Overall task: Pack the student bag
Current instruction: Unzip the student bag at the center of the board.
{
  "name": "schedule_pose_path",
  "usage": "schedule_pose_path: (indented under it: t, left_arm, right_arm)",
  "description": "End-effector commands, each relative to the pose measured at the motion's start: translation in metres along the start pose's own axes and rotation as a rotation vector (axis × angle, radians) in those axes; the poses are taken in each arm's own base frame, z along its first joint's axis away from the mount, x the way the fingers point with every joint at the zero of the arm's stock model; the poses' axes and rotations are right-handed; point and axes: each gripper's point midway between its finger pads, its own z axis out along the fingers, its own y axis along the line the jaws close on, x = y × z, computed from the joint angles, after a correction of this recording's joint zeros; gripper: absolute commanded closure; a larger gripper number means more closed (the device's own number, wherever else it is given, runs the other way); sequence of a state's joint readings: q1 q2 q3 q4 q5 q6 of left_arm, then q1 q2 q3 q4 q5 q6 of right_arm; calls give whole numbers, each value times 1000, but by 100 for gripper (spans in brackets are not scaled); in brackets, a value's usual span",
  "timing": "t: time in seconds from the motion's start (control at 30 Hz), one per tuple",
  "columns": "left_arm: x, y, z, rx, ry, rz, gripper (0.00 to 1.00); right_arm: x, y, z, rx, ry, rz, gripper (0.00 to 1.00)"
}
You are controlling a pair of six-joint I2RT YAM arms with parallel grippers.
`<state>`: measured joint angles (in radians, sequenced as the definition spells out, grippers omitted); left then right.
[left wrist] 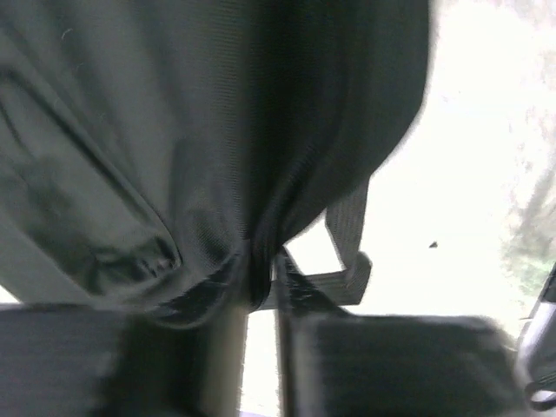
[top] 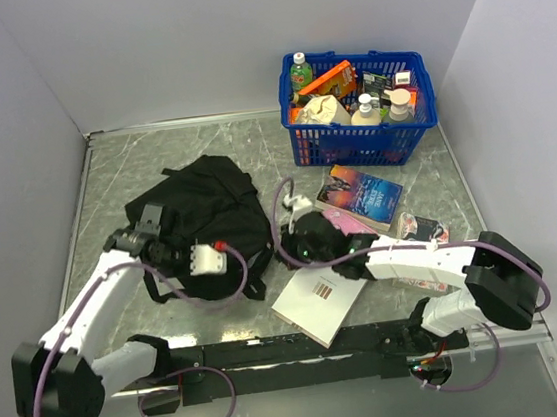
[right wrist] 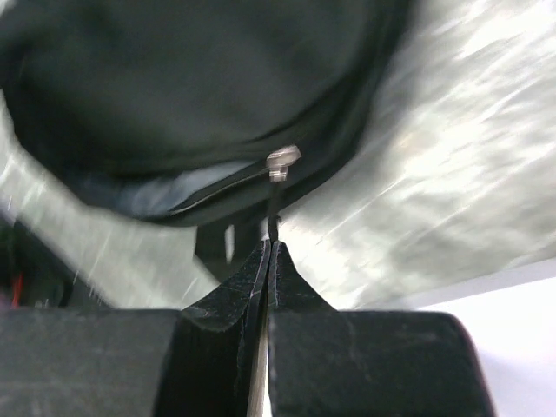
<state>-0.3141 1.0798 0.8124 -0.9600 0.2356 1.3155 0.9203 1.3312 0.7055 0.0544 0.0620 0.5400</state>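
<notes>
The student bag (top: 203,212), a soft black backpack, lies at the left middle of the table. My left gripper (top: 237,266) is at its near edge. In the left wrist view a fold of the bag (left wrist: 174,130) hangs over the fingertips. The jaws stand a narrow gap apart, with the fold's edge at their tips (left wrist: 261,282) and a black strap (left wrist: 347,252) just beyond. My right gripper (top: 286,252) is at the bag's right edge. It is shut (right wrist: 272,248) on the thin pull hanging from a metal zipper slider (right wrist: 282,161). Greyish lining (right wrist: 174,195) shows along the zip.
A blue basket (top: 362,144) of groceries stands at the back right. A colourful book (top: 360,194), a pink item (top: 346,223) and a small packet (top: 422,227) lie in front of it. A white notebook (top: 317,300) lies near the front edge.
</notes>
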Motion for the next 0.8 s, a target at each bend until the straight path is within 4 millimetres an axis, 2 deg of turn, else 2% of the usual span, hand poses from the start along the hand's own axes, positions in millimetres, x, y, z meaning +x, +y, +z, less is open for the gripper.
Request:
schedule_pose_path:
  t: [0.0, 0.07, 0.1, 0.13, 0.2, 0.23, 0.33, 0.4, 0.63, 0.67, 0.77]
  left_arm:
    - [-36, 51, -30, -79, -127, -154, 64]
    - [-53, 55, -36, -34, -191, -247, 57]
    - [-65, 63, -49, -44, -234, -243, 51]
    - [-83, 57, -55, -3, -317, -256, 47]
    - [-99, 57, -65, 0, -393, -259, 34]
    - [-110, 50, -67, 28, -438, -261, 30]
    - [-133, 24, -55, 116, -459, -203, 25]
    - [-134, 8, -39, 162, -450, -213, 24]
    - [-154, -6, 2, 207, -427, -217, 22]
    - [-157, -2, 6, 187, -429, -214, 21]
    - [-146, -2, 26, 194, -362, -222, 20]
  right_arm:
    - [19, 24, -7, -39, 17, 24, 100]
    - [21, 27, -6, -48, 21, 31, 100]
    - [20, 30, -6, -57, 18, 28, 100]
    - [17, 32, -7, -60, 14, 27, 100]
    - [10, 37, -9, -72, 0, 20, 100]
    - [7, 38, -10, -75, -4, 15, 100]
    - [-2, 41, -15, -74, -21, 6, 100]
    - [-5, 42, -16, -71, -28, 4, 100]
    - [-7, 35, -22, -58, -43, 18, 100]
    - [-7, 34, -22, -58, -45, 19, 100]
    - [-13, 25, -25, -8, -56, 15, 100]
